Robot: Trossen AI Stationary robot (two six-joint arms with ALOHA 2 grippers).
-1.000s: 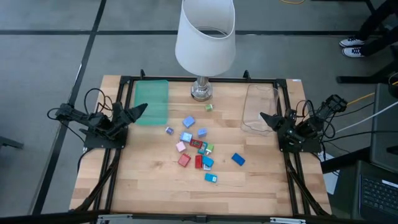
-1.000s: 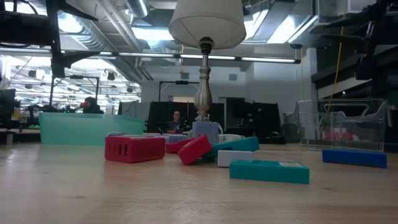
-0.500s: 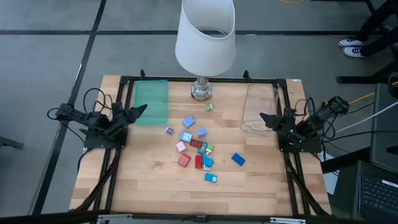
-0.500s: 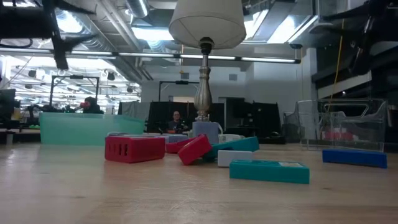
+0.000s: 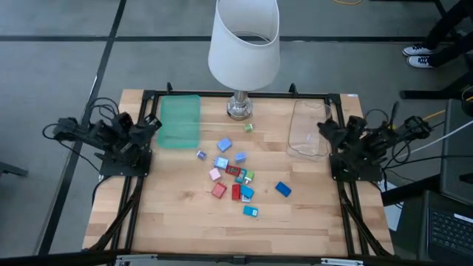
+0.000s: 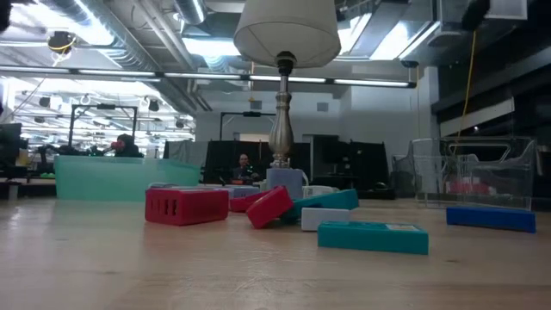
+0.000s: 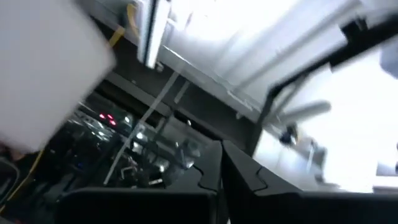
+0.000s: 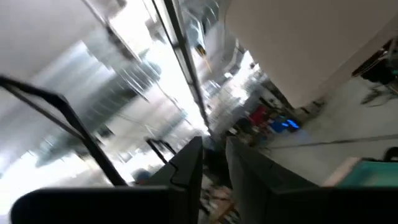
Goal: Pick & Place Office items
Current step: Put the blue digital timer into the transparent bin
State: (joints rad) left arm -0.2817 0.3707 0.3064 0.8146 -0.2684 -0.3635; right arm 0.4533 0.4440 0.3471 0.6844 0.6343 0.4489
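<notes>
High view: lamp [image 5: 243, 44] behind the office items [image 5: 234, 174]; both pincers' spread cannot be told.

About a dozen small office items [image 5: 235, 176] are scattered loose at the middle of the wooden worktop [image 5: 177, 214], mostly blue and red, some pink, green or white. A blue piece [image 5: 283, 189] lies apart at 4 o'clock, a green one [image 5: 248, 127] at 12 o'clock.

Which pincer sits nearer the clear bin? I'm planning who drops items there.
Right. The right pincer sits at the clear bin's edge; the left pincer is across the table beside the green tray.
</notes>
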